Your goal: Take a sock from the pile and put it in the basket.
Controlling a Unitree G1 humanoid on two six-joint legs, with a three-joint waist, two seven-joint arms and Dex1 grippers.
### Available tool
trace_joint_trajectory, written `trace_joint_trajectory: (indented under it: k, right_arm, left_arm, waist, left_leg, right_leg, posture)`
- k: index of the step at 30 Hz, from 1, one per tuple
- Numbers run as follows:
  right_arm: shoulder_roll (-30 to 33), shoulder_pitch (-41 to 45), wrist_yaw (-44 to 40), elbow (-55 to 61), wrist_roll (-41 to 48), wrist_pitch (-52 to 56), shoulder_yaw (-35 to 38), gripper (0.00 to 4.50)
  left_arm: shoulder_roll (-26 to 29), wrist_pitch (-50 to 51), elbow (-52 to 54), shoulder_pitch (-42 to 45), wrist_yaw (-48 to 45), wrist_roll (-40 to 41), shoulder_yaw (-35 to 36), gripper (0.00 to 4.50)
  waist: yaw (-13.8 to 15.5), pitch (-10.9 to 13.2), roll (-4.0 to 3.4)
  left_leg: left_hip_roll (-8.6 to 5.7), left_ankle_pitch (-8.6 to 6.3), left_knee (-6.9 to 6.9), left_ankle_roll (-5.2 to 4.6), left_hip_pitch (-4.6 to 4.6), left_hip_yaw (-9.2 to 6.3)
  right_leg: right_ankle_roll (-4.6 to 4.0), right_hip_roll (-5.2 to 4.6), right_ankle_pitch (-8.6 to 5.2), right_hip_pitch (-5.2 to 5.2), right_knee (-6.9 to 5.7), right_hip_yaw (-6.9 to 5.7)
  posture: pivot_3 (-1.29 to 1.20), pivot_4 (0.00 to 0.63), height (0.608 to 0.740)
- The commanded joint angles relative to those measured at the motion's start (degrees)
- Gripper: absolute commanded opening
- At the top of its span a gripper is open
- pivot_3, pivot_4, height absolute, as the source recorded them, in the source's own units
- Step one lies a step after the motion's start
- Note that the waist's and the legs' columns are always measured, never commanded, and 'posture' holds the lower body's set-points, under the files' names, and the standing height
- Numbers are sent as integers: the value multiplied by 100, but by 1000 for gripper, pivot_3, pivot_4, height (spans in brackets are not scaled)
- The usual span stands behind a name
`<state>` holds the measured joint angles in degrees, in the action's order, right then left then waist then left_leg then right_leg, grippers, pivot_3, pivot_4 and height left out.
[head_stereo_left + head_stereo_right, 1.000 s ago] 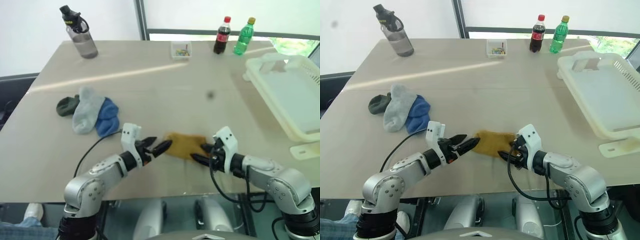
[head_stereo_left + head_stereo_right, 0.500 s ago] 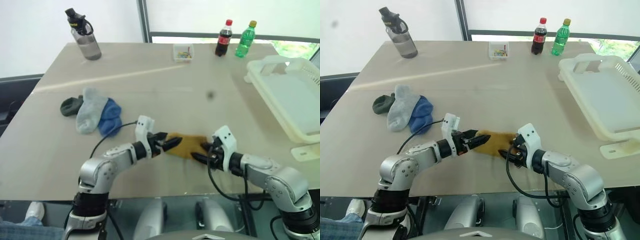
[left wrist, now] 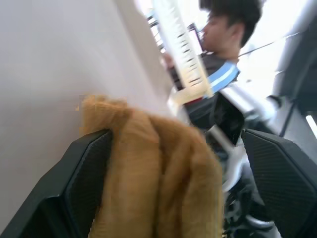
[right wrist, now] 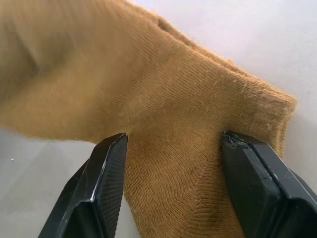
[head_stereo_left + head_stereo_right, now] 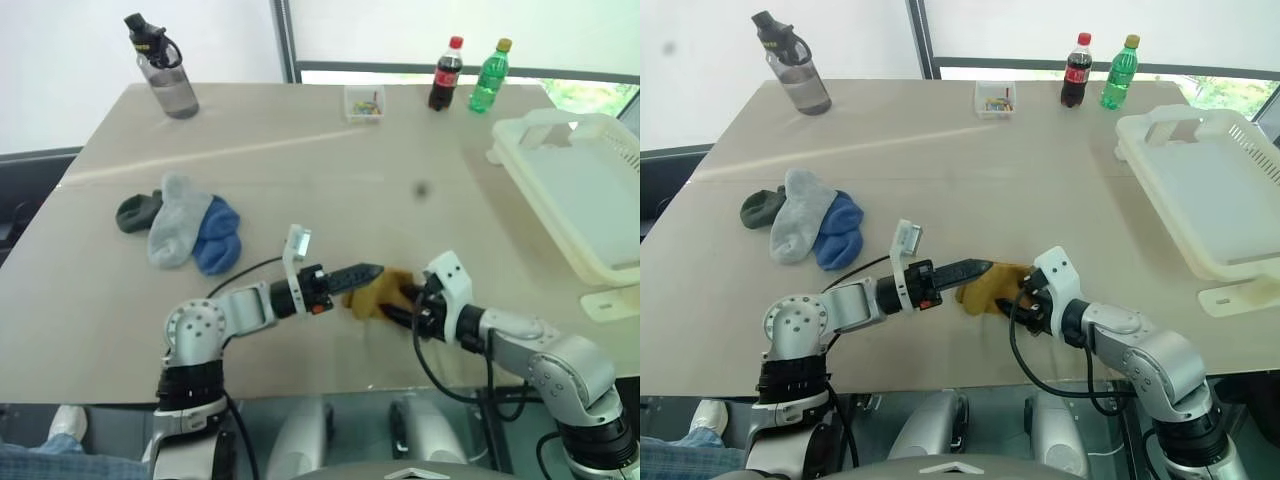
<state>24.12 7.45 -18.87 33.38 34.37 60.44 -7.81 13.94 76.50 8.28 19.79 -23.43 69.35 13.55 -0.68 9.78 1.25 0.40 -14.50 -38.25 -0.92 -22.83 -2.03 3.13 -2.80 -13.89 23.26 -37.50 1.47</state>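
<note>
Socks are the business here, and the big beige table [image 5: 330, 170] carries them all. At the right edge of the head views sits the white slotted basket [image 5: 585, 190], shallow, with nothing visible inside. Left of centre lies the pile [image 5: 180, 220]: a dark green, a light grey and a blue sock touching one another. Well apart from it, low in the middle of the frame, the mustard-yellow sock [image 5: 380, 295] is bunched up between both arms.

The left gripper [image 5: 362, 273] reaches in level from the left, its black fingers spread wide with the sock's folds lying between them; whether they press the cloth I cannot tell. The right gripper [image 5: 398, 305] comes from the right, fingers part-way apart, straddling the sock's edge on the tabletop.

Along the top edge stand a grey water bottle [image 5: 160, 65], a small clear box [image 5: 363, 102], a cola bottle [image 5: 445, 73] and a green bottle [image 5: 489, 75].
</note>
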Motion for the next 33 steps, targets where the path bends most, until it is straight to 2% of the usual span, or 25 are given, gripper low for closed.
trace_joint_trajectory:
  k: [1, 7, 17, 27, 33]
  right_arm:
    - [8, -98, 155, -54, -108, 107, 116, 3065]
    - [-15, -97, 188, -50, -108, 107, 123, 3065]
    - [-16, -103, 181, -60, -112, 102, 132, 3065]
    - [-17, -103, 176, -60, -110, 105, 139, 3065]
    - [-49, -103, 195, -46, -107, 114, 115, 3065]
  left_arm:
    - [-59, 139, 53, 100, 188, 656, 151, 4412]
    - [21, 149, 157, -12, 533, 1143, 35, 4412]
    - [459, 89, 437, -490, 699, 1251, -90, 4412]
    - [716, -141, 531, -510, 861, 1658, -78, 4412]
    - [942, -280, 560, -628, 803, 1416, -190, 4412]
  waist:
    - [2, 1, 1]
    - [3, 2, 1]
    - [3, 4, 1]
    - [3, 5, 1]
    - [1, 6, 0]
  left_leg:
    - [0, 0, 0, 0, 0, 0]
    - [1, 0, 1, 0, -1, -1]
    - [3, 0, 4, 0, -2, 1]
    - [5, 0, 7, 0, -5, 3]
    - [6, 0, 9, 0, -5, 3]
  right_leg:
    - [0, 0, 0, 0, 1, 0]
    - [-2, -1, 0, 1, 1, 0]
    - [-23, -3, -12, 6, 1, 4]
    - [-23, -8, -12, 8, 6, 3]
    - [-23, -10, -12, 9, 10, 3]
  posture:
    - [0, 150, 740]
    - [0, 150, 740]
    - [0, 150, 740]
    - [0, 150, 740]
    - [0, 150, 740]
